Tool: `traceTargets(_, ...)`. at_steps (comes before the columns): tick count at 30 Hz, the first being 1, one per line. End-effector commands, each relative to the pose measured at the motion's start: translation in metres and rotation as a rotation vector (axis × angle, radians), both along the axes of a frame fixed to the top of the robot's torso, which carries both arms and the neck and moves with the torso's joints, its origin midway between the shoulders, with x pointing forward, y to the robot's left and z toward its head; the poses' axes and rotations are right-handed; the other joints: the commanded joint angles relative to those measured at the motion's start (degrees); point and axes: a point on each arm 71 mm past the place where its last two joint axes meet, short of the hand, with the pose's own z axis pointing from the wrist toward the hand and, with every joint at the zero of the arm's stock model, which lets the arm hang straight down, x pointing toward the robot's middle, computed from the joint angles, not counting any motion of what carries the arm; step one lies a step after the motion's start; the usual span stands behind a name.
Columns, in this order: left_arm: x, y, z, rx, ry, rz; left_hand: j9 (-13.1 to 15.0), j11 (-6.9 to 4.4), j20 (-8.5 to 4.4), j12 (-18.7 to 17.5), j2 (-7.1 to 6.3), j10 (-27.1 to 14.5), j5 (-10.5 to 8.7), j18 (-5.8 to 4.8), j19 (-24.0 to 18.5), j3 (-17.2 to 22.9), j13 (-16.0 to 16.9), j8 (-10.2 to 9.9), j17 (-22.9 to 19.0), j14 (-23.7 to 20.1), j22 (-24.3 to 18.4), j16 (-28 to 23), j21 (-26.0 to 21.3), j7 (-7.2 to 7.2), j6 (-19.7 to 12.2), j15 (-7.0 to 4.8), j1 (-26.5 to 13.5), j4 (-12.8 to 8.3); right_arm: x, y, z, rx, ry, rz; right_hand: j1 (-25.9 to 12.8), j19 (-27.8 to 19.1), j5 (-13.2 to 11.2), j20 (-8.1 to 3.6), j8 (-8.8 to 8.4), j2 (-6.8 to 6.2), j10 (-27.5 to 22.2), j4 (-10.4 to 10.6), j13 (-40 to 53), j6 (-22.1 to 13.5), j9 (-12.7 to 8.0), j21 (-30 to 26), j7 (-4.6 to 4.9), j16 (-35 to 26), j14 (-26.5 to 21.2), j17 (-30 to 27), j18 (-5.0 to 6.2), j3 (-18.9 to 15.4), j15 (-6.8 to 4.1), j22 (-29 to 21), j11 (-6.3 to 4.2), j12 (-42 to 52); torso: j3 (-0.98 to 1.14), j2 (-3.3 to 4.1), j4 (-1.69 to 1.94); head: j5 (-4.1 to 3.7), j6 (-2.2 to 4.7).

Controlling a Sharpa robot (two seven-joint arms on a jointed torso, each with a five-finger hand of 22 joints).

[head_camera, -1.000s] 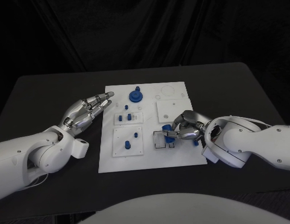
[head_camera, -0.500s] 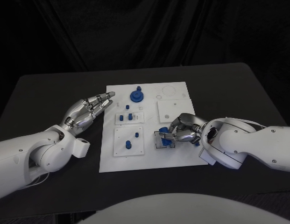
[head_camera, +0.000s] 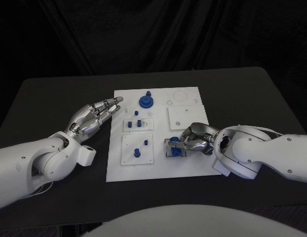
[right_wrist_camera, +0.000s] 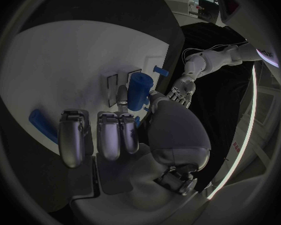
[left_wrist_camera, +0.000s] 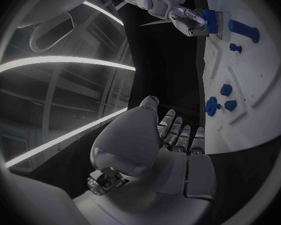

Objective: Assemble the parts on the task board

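Note:
The white task board [head_camera: 189, 163] lies mid-table. My right hand [head_camera: 195, 139] is over the board's near-right part and pinches a blue cylinder [head_camera: 174, 142] between thumb and a finger, at a small clear fixture [head_camera: 169, 149]. The right wrist view shows the cylinder [right_wrist_camera: 138, 91] upright at the fingertips, with the other fingers curled. My left hand [head_camera: 93, 117] hovers open beside the board's left edge, fingers stretched out and together. A round blue part [head_camera: 145, 102] stands at the board's far end. Small blue pegs [head_camera: 134, 123] sit mid-left, and further pegs [head_camera: 135, 153] stand in the near-left plate.
A raised white square plate [head_camera: 182, 117] lies just beyond my right hand. Black table [head_camera: 53, 98] surrounds the board on all sides. In the left wrist view my left hand [left_wrist_camera: 172, 140] is off the board's edge [left_wrist_camera: 259, 85], far from my right hand [left_wrist_camera: 187, 17].
My right hand has shifted a little toward the board's near edge and closer to the clear fixture, keeping the blue cylinder. The left hand has not moved.

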Motion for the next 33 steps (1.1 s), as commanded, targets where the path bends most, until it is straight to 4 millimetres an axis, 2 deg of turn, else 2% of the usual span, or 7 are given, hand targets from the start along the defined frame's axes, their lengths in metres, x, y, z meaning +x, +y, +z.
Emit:
traceTargets(1,-0.0018,-0.0008,0.0074,-0.069,-0.089,-0.014,0.0,0.38,0.30,0.0,0.05,0.1,0.26,0.63,0.0,0.3,0.0,0.0,0.1,0.1,-0.1,0.2,-0.2,0.49,-0.2,0.25,0.6,-0.1,-0.0015,-0.0014,-0.0029,-0.036,0.026,0.001,-1.2,4.1,-1.3,0.41,-0.34,0.11,6.1,0.0,15.1,-0.4,-0.1,-0.4,0.31,-0.2,5.9,14.3,-0.38,-0.9,0.52,13.8,0.48,0.2,0.04,0.04,-0.04,-0.02,0.00)
traceTargets(13,-0.0015,-0.0013,0.0067,-0.068,-0.081,-0.019,0.0,0.51,0.54,0.0,0.08,0.1,0.30,0.72,0.0,0.4,0.0,0.0,0.1,0.2,-0.1,0.5,-0.2,0.62,-0.1,0.44,0.6,-0.1,-0.0008,-0.0029,-0.0029,-0.037,0.022,-0.008,-2.2,3.9,-3.3,0.43,-0.44,0.60,6.1,0.0,15.1,-0.6,-0.1,-0.8,0.35,-0.3,5.8,14.0,-0.28,-1.8,0.55,13.6,0.50,0.2,0.05,0.02,-0.07,0.14,0.00)
traceTargets(27,-0.0010,-0.0009,0.0056,-0.064,-0.074,-0.021,0.0,0.55,0.63,0.0,0.09,0.1,0.30,0.73,0.0,0.5,0.0,0.0,0.1,0.2,-0.1,0.6,-0.2,0.65,-0.2,0.52,0.6,-0.2,0.0005,-0.0010,0.0028,-0.017,-0.060,0.008,-2.3,4.1,-5.2,0.45,-0.40,0.32,6.1,0.0,15.1,-0.6,0.0,-0.6,0.36,-0.2,5.9,14.3,-0.33,-2.7,0.56,13.7,0.52,0.2,0.04,0.01,-0.01,0.44,0.00)
traceTargets(33,-0.0008,-0.0013,0.0050,-0.063,-0.070,-0.024,0.0,0.55,0.63,0.0,0.09,0.1,0.30,0.73,0.0,0.5,0.0,0.0,0.1,0.2,-0.1,0.6,-0.2,0.65,-0.2,0.52,0.6,-0.2,0.0001,0.0013,0.0045,-0.007,-0.078,0.022,-2.7,4.1,-6.0,0.40,0.32,0.45,6.1,0.1,15.1,0.2,0.4,-0.6,0.14,-0.2,5.9,14.3,-0.34,-3.2,0.47,13.7,0.36,0.2,0.06,-0.02,-0.04,0.45,0.00)
